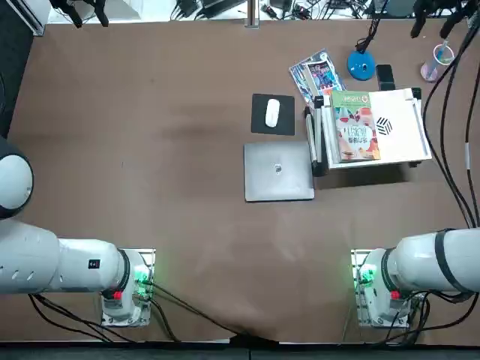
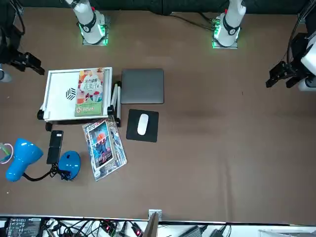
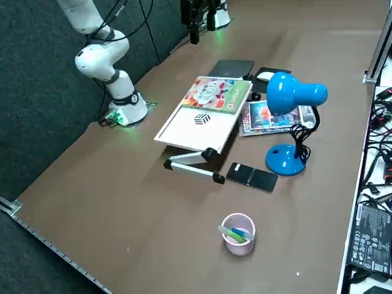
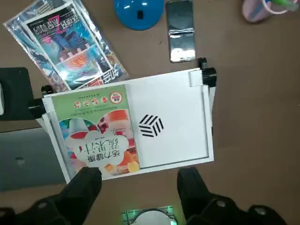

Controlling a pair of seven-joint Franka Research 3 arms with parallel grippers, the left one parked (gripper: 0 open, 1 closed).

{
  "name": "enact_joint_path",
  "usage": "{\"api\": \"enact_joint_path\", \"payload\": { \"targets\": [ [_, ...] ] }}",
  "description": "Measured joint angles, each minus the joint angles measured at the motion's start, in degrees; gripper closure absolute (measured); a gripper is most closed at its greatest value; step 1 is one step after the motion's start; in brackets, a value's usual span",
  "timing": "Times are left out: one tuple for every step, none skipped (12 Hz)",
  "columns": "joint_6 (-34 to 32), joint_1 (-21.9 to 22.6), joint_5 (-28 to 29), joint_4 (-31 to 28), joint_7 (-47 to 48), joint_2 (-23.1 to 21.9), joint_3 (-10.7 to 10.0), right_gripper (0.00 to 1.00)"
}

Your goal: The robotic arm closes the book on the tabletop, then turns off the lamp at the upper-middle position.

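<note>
Book (image 4: pixel 97 133), thin with a green cover and a red-and-white cartoon picture, lies shut and flat on the left half of a white, rectangular reading stand (image 4: pixel 168 122) directly below the right gripper (image 4: pixel 140 192), whose two dark fingers (image 4: pixel 86 185) stand well apart with nothing between them. The stand is a smooth board with a small black hexagon mark, black corner knobs and white folding legs. Beyond the stand from the gripper sit the lamp (image 3: pixel 288 122), with its glossy bright-blue round base, thin black bendy neck and blue cone shade, and just beside the base a flat black phone (image 4: pixel 180 30) with a shiny screen. A glossy blue magazine (image 4: pixel 65 44) in a clear sleeve lies next to the lamp base, touching the stand's far corner. To the book's side are a closed grey laptop (image 1: pixel 278 172) and a white mouse (image 1: pixel 272 112) on a black square pad (image 1: pixel 273 115). A clear, pink-rimmed cup (image 3: pixel 238 233) near the far edge holds green and blue pens. All rest on the matt brown tabletop (image 1: pixel 150 150), with cables and electronics along its far edge and dark carpet beside it.
</note>
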Motion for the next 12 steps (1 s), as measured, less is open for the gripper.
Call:
{"api": "enact_joint_path", "payload": {
  "targets": [
    [0.1,0.2,0.0,0.0,-0.3,-0.3,-1.0,0.00],
    [0.3,0.4,0.0,0.0,-0.7,-0.4,-1.8,0.00],
    [0.7,0.4,0.0,-0.1,-1.0,-0.4,-2.3,0.00],
    [1.0,0.5,0.0,-0.2,-1.1,-0.3,-2.5,0.00],
    [1.1,0.6,0.0,-0.3,-1.1,-0.2,-2.6,0.00],
    [1.3,0.8,0.0,-0.3,-1.1,-0.2,-2.6,0.00],
    [1.3,1.0,0.0,-0.4,-1.1,-0.2,-2.6,0.00],
    [1.4,1.2,0.1,-0.4,-1.1,-0.2,-2.6,0.00],
    [1.8,1.4,0.1,-0.4,-1.1,-0.2,-2.6,0.00],
    [2.2,1.6,0.3,-0.4,-1.1,-0.2,-2.6,0.00],
    [2.4,1.6,0.6,-0.5,-1.1,-0.2,-2.6,0.00],
    [2.5,1.6,0.8,-0.5,-1.1,-0.2,-2.6,0.00]
  ]
}}
